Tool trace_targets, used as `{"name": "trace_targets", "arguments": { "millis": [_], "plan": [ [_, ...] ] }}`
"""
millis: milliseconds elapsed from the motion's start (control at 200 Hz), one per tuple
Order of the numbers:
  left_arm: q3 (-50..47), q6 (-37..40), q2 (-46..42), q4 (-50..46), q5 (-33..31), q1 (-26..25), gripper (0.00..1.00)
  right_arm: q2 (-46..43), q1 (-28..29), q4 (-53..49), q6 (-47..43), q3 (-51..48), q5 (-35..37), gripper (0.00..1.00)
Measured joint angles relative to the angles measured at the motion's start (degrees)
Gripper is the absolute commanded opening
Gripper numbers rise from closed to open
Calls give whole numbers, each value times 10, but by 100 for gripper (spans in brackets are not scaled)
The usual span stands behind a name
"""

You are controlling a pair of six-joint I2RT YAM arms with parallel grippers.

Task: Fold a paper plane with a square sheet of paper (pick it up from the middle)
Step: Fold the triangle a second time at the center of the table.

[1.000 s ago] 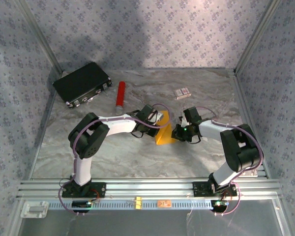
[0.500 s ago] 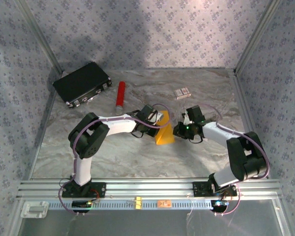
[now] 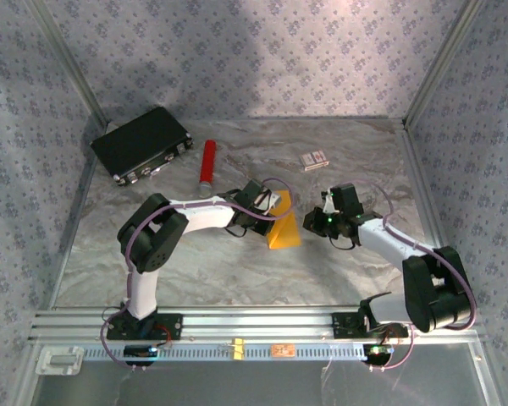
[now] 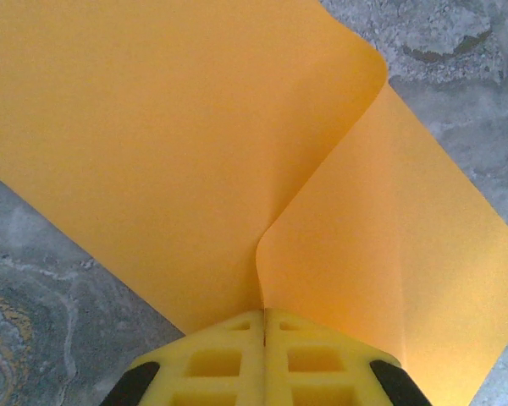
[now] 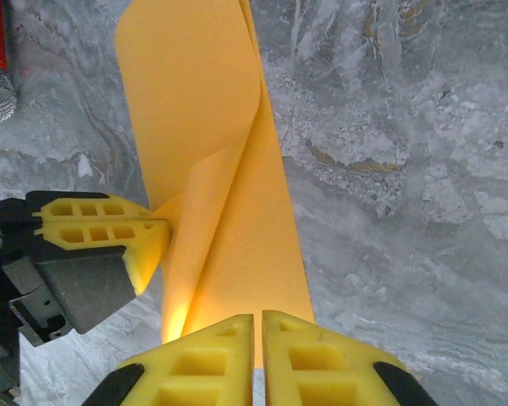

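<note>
Black case (image 3: 142,142), red cylinder (image 3: 207,163) (box (image 3: 315,159) apart)

left hand (image 4: 264,317): clamped closed; right hand (image 5: 258,320): fingers together; arms angled inward

The paper (image 4: 195,127) is plain orange-yellow. The counter (image 3: 237,271) is grey with marbled veins. The walls (image 3: 262,51) carry a blue-grey floral print. The cylinder (image 3: 208,161) is red, the case (image 3: 142,142) black, and the box (image 3: 315,159) white and red. The left hand (image 4: 264,315) and right hand (image 5: 258,320) have yellow fingers (image 5: 203,359).
</note>
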Motion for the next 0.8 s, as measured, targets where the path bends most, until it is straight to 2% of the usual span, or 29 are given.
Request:
{"name": "trace_targets", "arguments": {
  "millis": [340, 800],
  "plan": [
    [0, 0, 1, 0, 0, 0, 6, 9, -3, 54, 30, -11, -19, 10],
    [0, 0, 1, 0, 2, 0, 5, 9, 6, 100, 50, -35, 3, 10]
  ]
}}
